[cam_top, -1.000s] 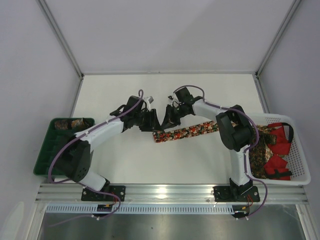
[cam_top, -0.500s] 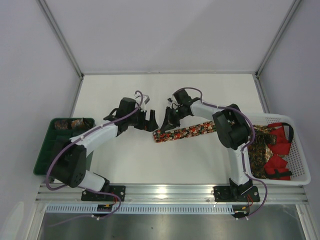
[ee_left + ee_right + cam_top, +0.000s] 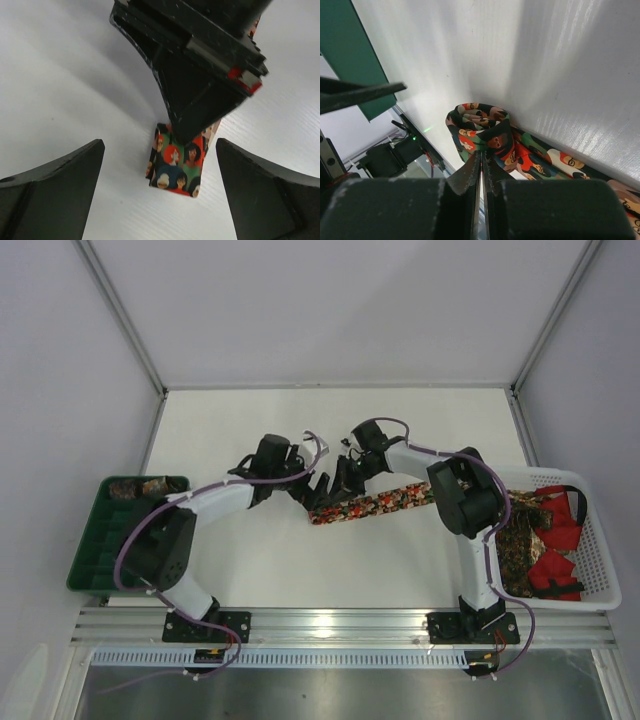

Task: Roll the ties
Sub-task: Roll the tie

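Note:
One tie lies flat across the middle of the table, patterned with small faces in red, green and dark. My right gripper is shut on its left end, which is curled into a small loop at the fingertips. My left gripper is open, just left of that end. In the left wrist view the tie end sits between the wide-apart fingers, under the right gripper's black body. More ties lie in the basket.
A white mesh basket stands at the right with patterned and red fabric in it. A green tray at the left edge holds rolled ties at its far end. White walls enclose the table.
My left gripper has swung right and opened wide near the tie's left end. My right gripper has lowered slightly onto that end. The tie has stayed in place.

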